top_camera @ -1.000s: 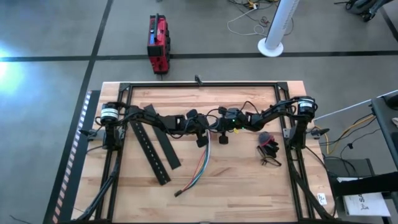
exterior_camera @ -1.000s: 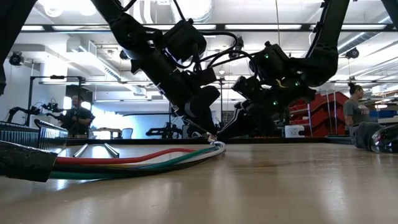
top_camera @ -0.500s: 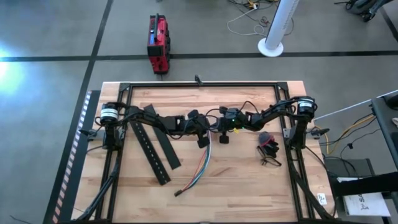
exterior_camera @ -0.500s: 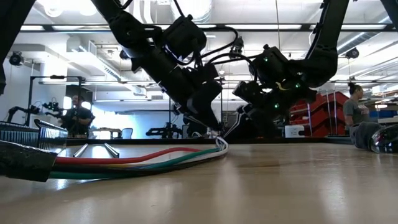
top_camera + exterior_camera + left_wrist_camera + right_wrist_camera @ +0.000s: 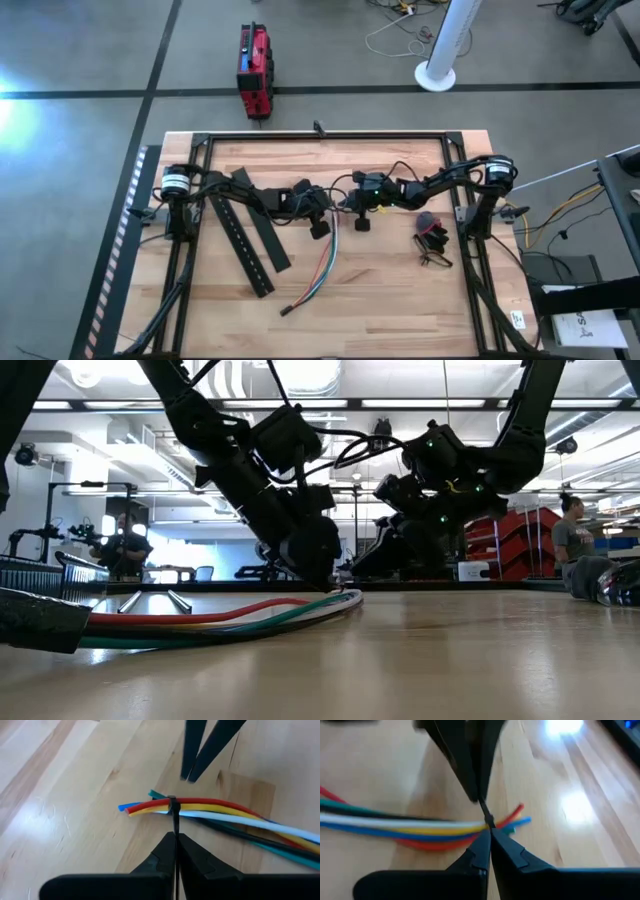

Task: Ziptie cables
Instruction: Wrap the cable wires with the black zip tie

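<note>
Now you're cinching the ziptie (image 5: pixel 172 806) around the cables (image 5: pixel 225 815) mid-table — left gripper (image 5: pixel 175 836) pinching its tail, right gripper (image 5: pixel 488 833) shut on nothing opposite — next, pull steadily.

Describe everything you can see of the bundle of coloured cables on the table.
The cables are thin, flexible wires in red, yellow, white, blue and green, lying flat on the wooden table and curving gently from its middle toward the near edge. Near their far ends a thin black zip tie circles them, and past it the cut tips fan out slightly. The left gripper and right gripper both have their jaws shut, but only the left one pinches the tie's strap. Two black bars, one of them slotted, lie apart to the left.
</note>
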Controlling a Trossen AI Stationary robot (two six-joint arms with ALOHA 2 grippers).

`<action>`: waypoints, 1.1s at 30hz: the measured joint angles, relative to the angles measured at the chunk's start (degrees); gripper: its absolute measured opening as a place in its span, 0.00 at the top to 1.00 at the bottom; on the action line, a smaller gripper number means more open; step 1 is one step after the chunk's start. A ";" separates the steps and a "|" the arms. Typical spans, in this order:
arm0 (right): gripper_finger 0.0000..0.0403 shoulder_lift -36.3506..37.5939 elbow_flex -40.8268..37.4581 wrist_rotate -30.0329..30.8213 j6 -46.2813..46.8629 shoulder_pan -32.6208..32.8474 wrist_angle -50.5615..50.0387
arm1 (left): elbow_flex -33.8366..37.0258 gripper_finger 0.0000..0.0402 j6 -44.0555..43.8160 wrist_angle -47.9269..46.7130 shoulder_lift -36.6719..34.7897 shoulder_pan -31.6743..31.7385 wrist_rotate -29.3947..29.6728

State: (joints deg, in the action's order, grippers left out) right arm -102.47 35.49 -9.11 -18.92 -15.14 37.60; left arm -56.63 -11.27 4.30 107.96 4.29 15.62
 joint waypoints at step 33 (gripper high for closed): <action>0.93 -10.04 7.61 -0.06 1.35 0.00 1.82 | 0.35 0.79 3.12 -2.10 -0.12 0.11 0.81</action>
State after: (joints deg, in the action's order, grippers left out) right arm -112.51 43.09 -9.17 -17.57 -15.14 39.42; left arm -56.28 -8.15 2.20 107.84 4.40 16.43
